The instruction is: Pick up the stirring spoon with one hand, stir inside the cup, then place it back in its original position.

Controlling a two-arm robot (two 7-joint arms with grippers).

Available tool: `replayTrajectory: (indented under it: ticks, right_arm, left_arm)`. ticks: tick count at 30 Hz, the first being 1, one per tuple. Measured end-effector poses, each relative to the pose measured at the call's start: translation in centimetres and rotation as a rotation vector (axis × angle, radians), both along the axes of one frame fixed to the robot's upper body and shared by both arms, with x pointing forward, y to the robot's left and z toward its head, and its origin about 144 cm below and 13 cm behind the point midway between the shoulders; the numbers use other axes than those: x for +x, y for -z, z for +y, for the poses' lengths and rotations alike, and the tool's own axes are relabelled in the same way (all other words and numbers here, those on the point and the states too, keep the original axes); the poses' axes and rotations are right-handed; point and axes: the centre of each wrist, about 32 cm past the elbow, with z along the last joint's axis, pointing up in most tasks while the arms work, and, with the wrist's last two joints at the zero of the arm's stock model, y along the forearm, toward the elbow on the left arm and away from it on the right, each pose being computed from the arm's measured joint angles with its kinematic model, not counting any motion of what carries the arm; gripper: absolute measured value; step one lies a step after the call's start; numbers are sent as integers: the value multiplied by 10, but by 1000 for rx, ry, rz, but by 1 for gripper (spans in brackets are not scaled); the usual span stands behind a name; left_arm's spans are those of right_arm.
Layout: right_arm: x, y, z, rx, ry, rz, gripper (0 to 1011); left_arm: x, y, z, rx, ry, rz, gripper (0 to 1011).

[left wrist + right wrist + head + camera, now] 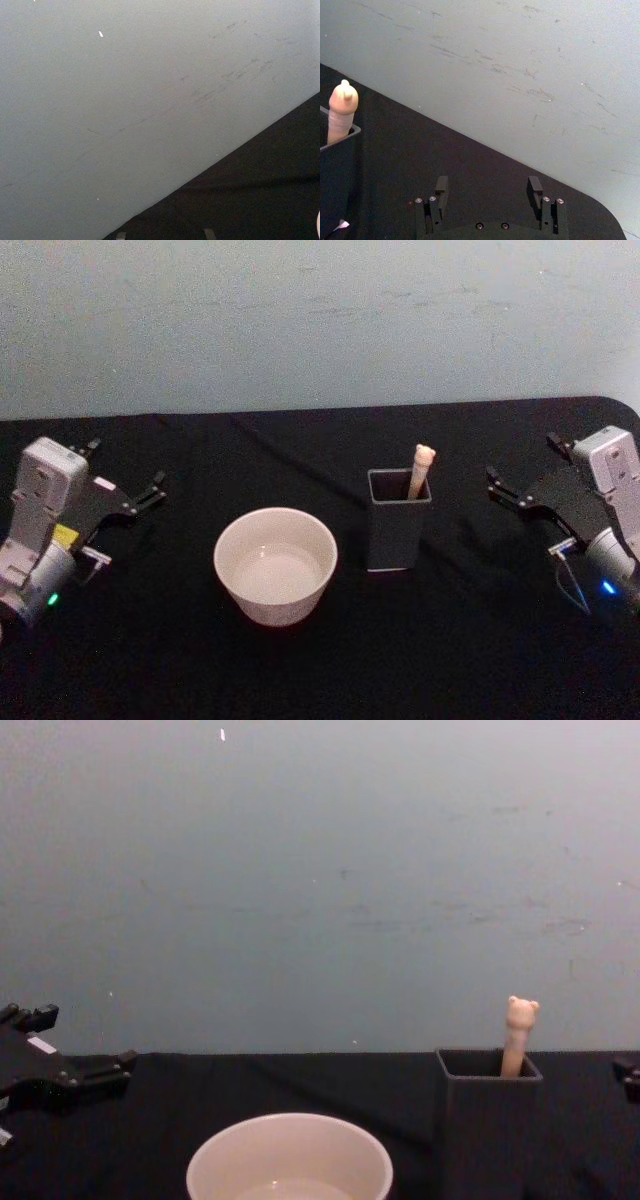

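1. The stirring spoon [422,468] stood inside the dark grey holder [397,535], leaning against the holder's far right corner. Its beige handle and bear head rose above the holder's rim. The bowl and metal neck were hidden down inside the holder.
2. In the chest view the bear head [521,1013] stood clear above the holder's square mouth, tilted slightly to the right.
3. The cup [275,605] sat just to the left of the holder and a little nearer the robot, not touching it. It was upright, with its mouth open to the top. Whether it held any liquid could not be told.
4. The right gripper [525,462] hovered well to the right of the holder, at about the height of the holder's rim. Its fingers were spread wide with nothing between them. In the right wrist view the two black fingers [441,186] pointed past the holder toward the wall, and the spoon's handle showed off to one side.
5. The left gripper [127,464] hung well to the left of the holder, beyond the cup. Its fingers were likewise spread apart and empty.
6. Holder and cup both stood on a black tablecloth [480,640]. Behind the holder the cloth ended at a pale, scuffed wall [300,320].
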Motion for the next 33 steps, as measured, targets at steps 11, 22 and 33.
replayTrajectory:
  ticks: [11, 22, 33]
  right_arm:
    - [0, 0, 0, 0, 0, 0, 1000]
    - [0, 0, 0, 0, 0, 0, 1002]
    - [0, 0, 0, 0, 0, 0, 1002]
  left_arm:
    - [0, 0, 0, 0, 0, 0, 1001]
    - [0, 0, 0, 0, 0, 0, 1001]
    - [0, 0, 0, 0, 0, 0, 1001]
